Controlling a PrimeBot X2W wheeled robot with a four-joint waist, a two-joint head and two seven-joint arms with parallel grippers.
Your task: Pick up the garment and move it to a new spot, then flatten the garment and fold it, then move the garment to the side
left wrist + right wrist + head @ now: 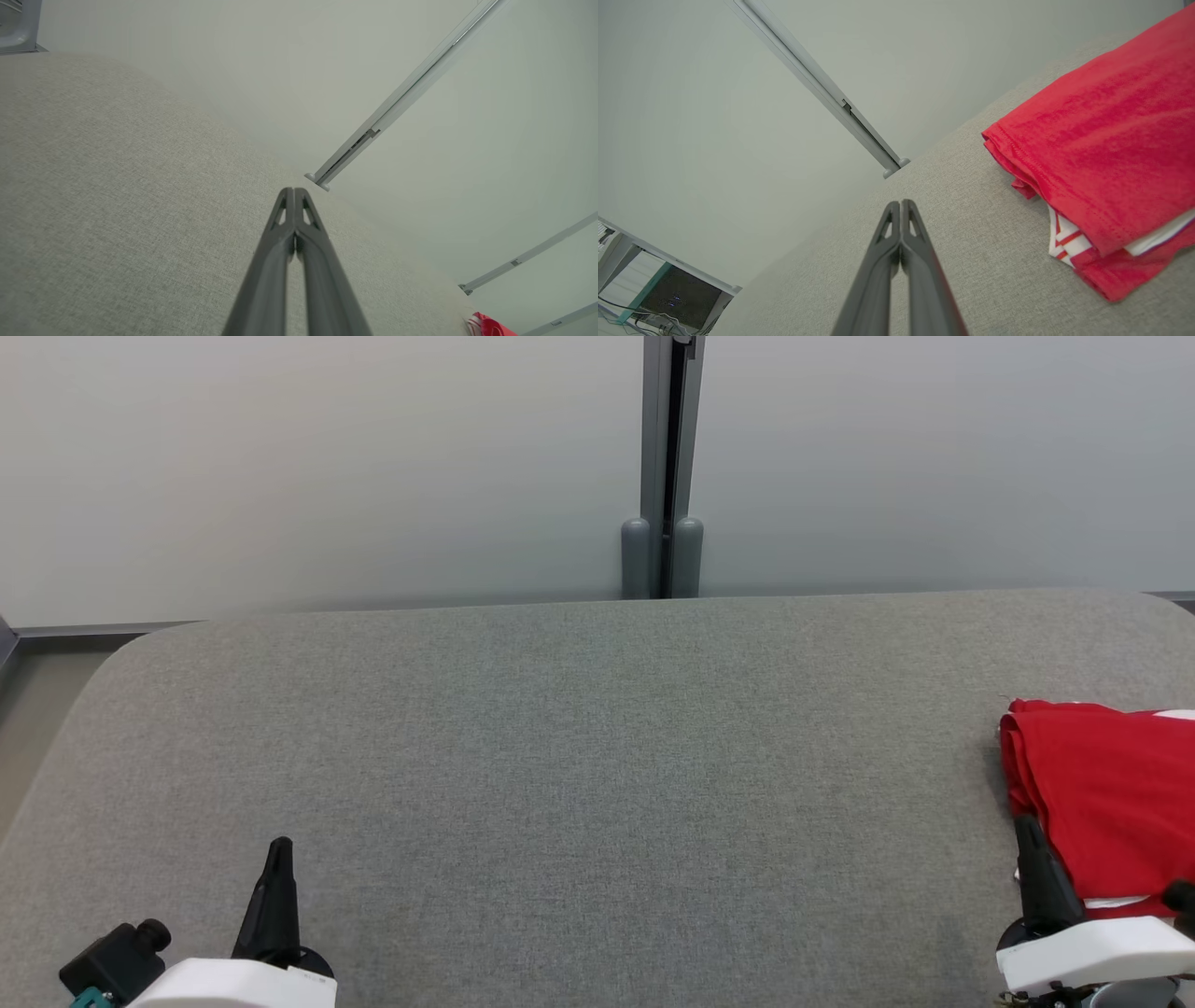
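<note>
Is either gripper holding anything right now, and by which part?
Nothing. The left gripper and right gripper are shut on nothing; the folded garment lies free on the table.

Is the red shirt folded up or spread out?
Folded. The red garment lies in stacked layers on the grey table, white striped trim peeking out between them.

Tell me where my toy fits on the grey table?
The whole middle of the grey table is bare, from the left gripper across to the folded red garment. The right edge is crowded: the garment lies beside the right gripper.
</note>
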